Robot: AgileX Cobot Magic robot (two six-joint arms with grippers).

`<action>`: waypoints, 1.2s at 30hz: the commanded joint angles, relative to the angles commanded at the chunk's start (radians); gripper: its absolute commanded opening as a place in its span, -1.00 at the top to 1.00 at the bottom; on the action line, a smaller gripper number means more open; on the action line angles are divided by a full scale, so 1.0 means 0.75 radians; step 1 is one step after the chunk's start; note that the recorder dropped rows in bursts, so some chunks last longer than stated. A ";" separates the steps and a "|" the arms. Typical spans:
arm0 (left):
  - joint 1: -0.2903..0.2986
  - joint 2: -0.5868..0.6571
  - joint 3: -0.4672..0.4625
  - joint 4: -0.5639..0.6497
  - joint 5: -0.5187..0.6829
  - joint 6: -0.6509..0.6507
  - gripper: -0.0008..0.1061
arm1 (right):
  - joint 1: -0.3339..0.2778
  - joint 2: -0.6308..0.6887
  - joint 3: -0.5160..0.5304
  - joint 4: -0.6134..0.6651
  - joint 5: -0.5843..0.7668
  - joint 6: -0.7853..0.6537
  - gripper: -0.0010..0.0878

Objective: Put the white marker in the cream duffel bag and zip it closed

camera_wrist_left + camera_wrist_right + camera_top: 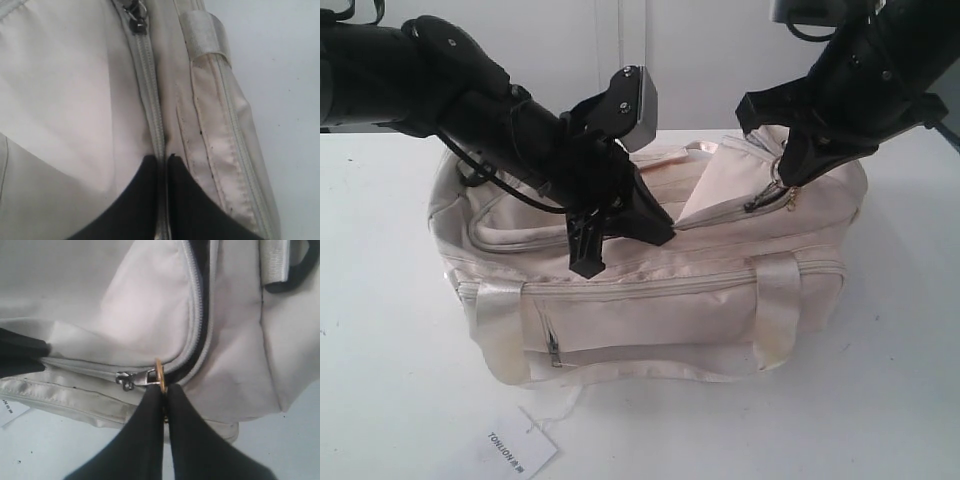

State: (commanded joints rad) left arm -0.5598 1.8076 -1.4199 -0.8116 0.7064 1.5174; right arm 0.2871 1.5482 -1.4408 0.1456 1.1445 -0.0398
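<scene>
Nearest, a white paper tag (515, 450) lies on the white table (880, 400) in front of the large soft cream fabric duffel bag (650, 310); the slim white marker shows in no view, so whether it is already inside cannot be told. On the bag's top, the left gripper (162, 159) has its black fingers pinched together on the curved top zipper (150, 90), whose teeth look closed from there to the slider. Farther along, at the bag's right end, the right gripper (162, 390) is clamped narrow on the gold ring pull (160, 371). Beyond the ring the zipper gapes, showing dark grey lining (204, 290), and bends away round that end. Judging by this, the pull must follow the zipper's long axis, away from the left gripper, which anchors the fabric; the right arm alone is placed to do it.
</scene>
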 joint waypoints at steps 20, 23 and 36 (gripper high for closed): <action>0.000 0.000 0.000 0.089 0.017 -0.005 0.99 | -0.079 -0.080 -0.002 -0.224 -0.139 0.243 0.98; 0.000 0.000 0.000 0.101 0.026 -0.005 0.99 | -0.091 -0.080 -0.002 -0.224 -0.185 0.274 0.98; 0.000 -0.069 0.000 0.117 0.004 -0.009 0.35 | -0.089 0.002 0.000 0.006 -0.254 0.222 0.98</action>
State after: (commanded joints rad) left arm -0.5598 1.7559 -1.4199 -0.7239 0.7096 1.5105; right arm 0.2207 1.5496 -1.4407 0.1498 0.9539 0.1269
